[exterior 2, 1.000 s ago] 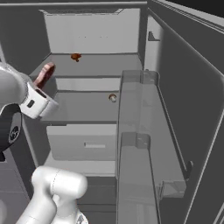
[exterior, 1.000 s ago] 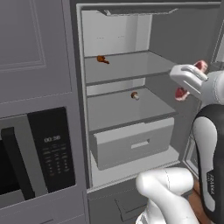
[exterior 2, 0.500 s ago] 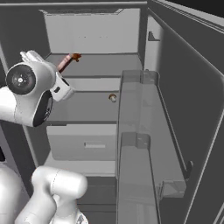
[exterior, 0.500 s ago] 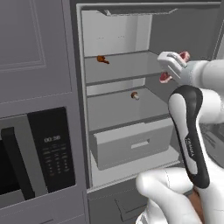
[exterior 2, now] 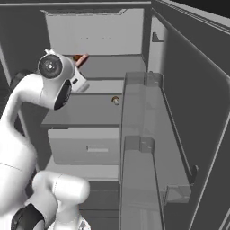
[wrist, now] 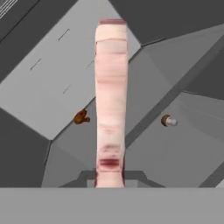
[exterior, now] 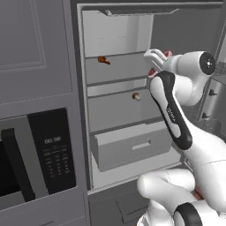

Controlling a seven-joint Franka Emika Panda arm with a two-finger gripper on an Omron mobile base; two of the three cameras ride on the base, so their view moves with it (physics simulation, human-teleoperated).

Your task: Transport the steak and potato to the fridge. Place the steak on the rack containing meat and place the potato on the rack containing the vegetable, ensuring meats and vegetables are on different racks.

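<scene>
The tall grey fridge with a pale interior [exterior: 119, 110] is standing open in front of the robot, showing two flat grey shelves above a wide grey drawer [exterior: 132, 148]. The white arm is reaching in at the right side, level with the higher shelf, the rack containing meat [exterior: 121, 66]. A small brown-orange lumpy meat piece [exterior: 103, 60] is lying toward that shelf's left edge. On the lower shelf [exterior: 121, 108], a small round tan-and-white vegetable [exterior: 136, 96] is sitting near the middle.

The claw [exterior: 154, 62] is clenched tight around the middle of the flat red-pink steak slab with pale marbling [wrist: 111, 100]. In the hand view the steak's long axis is running straight through the claw, pointing into the fridge. The brown-orange piece [wrist: 81, 117] is lying to one side of the steak and the round vegetable [wrist: 168, 120] to the other. The steak appears to be hanging by the higher shelf's right front corner, not yet resting on it.
</scene>
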